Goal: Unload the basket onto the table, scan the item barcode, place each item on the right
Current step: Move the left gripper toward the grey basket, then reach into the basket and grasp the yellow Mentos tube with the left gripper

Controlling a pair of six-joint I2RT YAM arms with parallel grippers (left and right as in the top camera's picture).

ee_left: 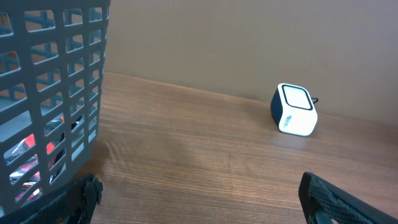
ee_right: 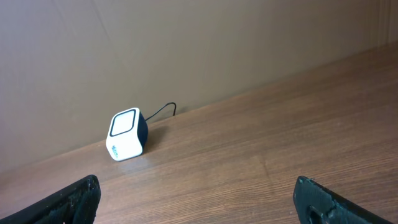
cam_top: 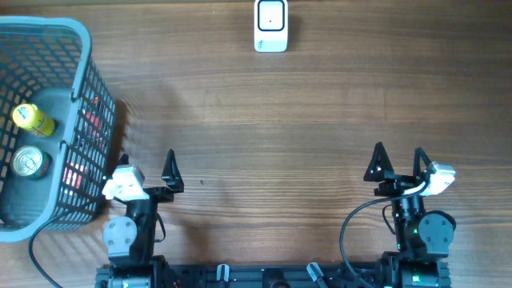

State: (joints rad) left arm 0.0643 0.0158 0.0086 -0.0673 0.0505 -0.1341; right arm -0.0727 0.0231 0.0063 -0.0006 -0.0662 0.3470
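overhead: scanner (cam_top: pixel 271 26) at table's (cam_top: pixel 264 120) far edge; bottle (cam_top: pixel 34 118), can (cam_top: pixel 29 162) in basket (cam_top: pixel 80 48), far left.
l gripper (cam_top: pixel 146 160): wide, empty, beside basket.
r gripper (cam_top: pixel 398 152): wide, empty.
left wrist: jaws wide; basket (ee_left: pixel 56 93) left, scanner (ee_left: pixel 294 110) far right.
right wrist: jaws wide; scanner (ee_right: pixel 127 135) far left.

No legible text, blue print on scanner (ee_left: pixel 294 109) too small

The table (cam_top: pixel 256 120) is brown wood, fine-grained, smooth and matt. Just left of the left claw (cam_top: pixel 146 162), the basket (cam_top: pixel 86 56) is matt grey plastic lattice; the can (cam_top: pixel 28 162) inside has a shiny metal top. Far ahead of the claw, the scanner (cam_top: pixel 271 26) is smooth, faintly glossy white plastic. The claw's fingers (ee_left: pixel 336 199) look black, matt and rough.
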